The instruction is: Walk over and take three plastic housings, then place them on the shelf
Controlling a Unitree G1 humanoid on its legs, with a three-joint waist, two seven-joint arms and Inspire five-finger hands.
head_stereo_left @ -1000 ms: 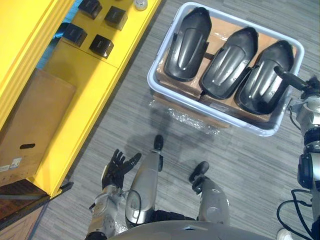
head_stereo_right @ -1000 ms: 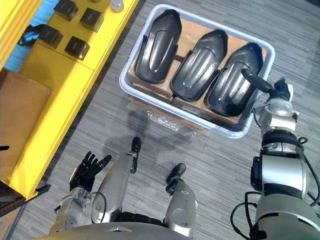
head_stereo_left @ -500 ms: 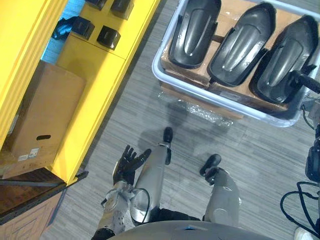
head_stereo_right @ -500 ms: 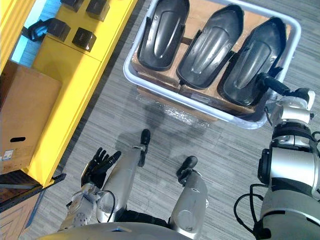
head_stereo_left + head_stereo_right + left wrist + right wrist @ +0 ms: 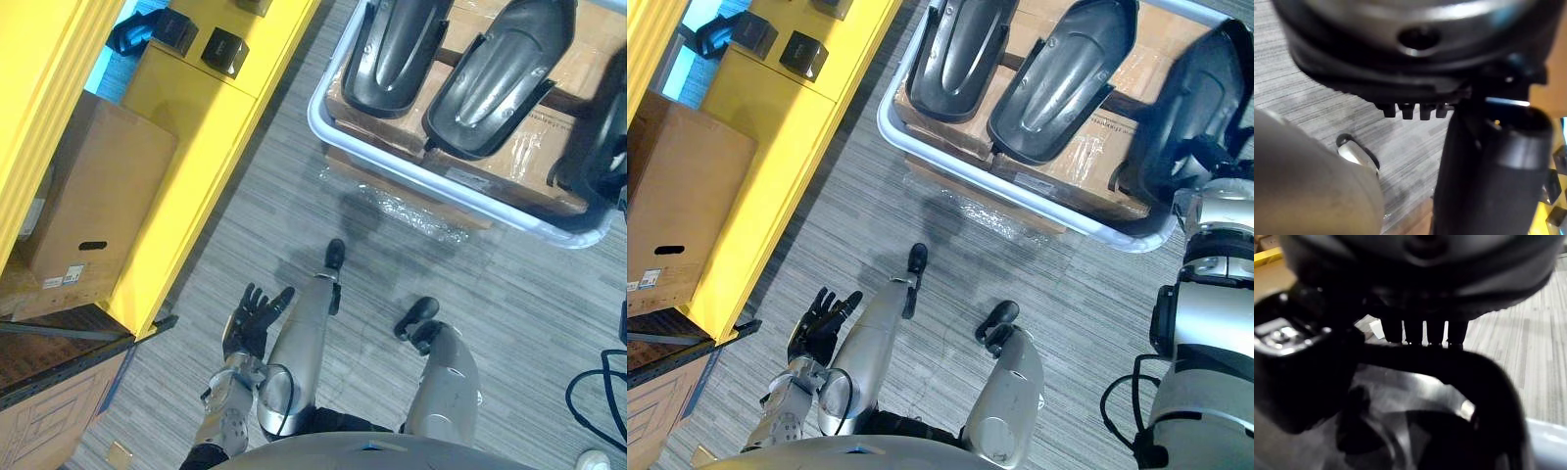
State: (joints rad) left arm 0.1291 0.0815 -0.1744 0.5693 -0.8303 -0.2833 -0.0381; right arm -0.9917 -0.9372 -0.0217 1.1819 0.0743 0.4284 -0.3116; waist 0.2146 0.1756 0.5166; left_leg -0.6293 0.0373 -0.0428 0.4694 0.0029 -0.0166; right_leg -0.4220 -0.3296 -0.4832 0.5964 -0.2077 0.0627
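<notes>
Three black plastic housings lie side by side on cardboard in a pale bin [image 5: 392, 166]. These are the left housing [image 5: 392, 49], the middle housing [image 5: 500, 78] and the right housing [image 5: 1193, 98]. My right hand [image 5: 1207, 162] is at the near end of the right housing. In the right wrist view its fingers [image 5: 1422, 335] hook over the housing's rim [image 5: 1484, 377], with the thumb [image 5: 1293, 377] on the other side. That housing's near end is inside the bin's rim. My left hand [image 5: 253, 318] hangs low on my left, open and holding nothing.
A yellow shelf unit [image 5: 196, 127] runs along the left, with small black boxes [image 5: 223, 51] on top. A cardboard box [image 5: 88, 206] sits on its lower level. Crumpled clear film [image 5: 411, 211] lies on the grey floor in front of the bin.
The whole picture has shifted, bringing the bin closer. My right hand's fingers have curled round the right housing, whose near end still lies inside the bin's rim. The left hand stays open.
</notes>
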